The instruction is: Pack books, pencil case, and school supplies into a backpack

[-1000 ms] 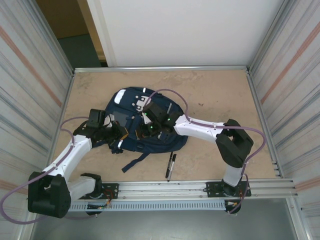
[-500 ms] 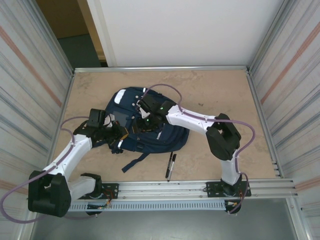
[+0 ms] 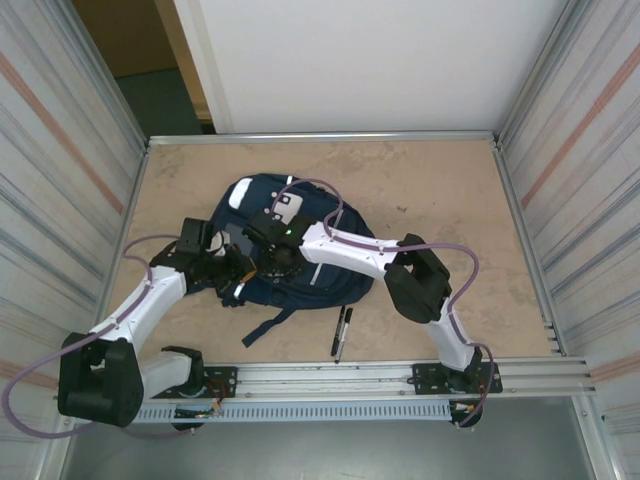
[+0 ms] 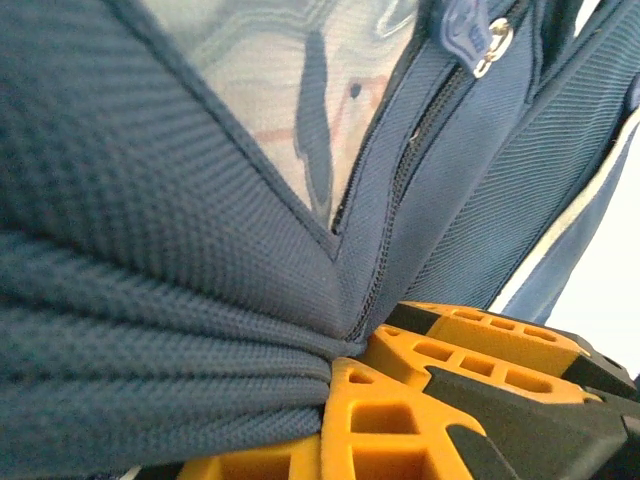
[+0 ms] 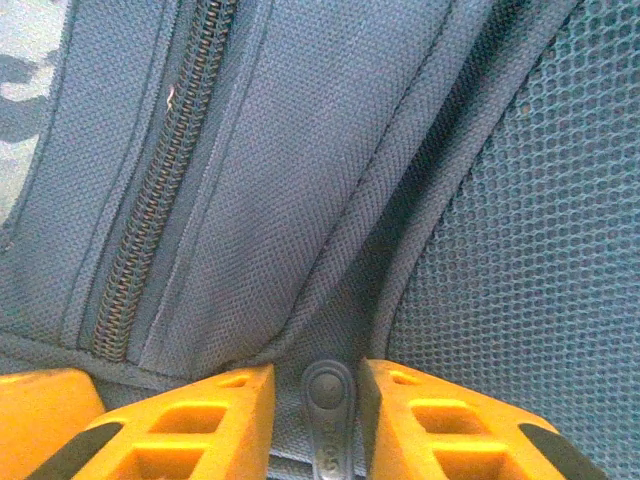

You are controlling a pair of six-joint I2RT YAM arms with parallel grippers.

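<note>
Top: we note backpack (image 3: 335,278) mid-table, pens (image 3: 342,330) just before it. Left arm stretched forward, left gripper (image 3: 236,276) at backpack's left edge; right arm folded leftward across it.
Left wrist: jaws pinched tight on backpack fabric.
Right wrist: right gripper (image 5: 316,388) slightly agape, zip pull (image 5: 328,415) between fingers, ungripped.

White arms (image 3: 135,305) carry black joints (image 3: 415,285), lilac cables (image 3: 340,200).
</note>
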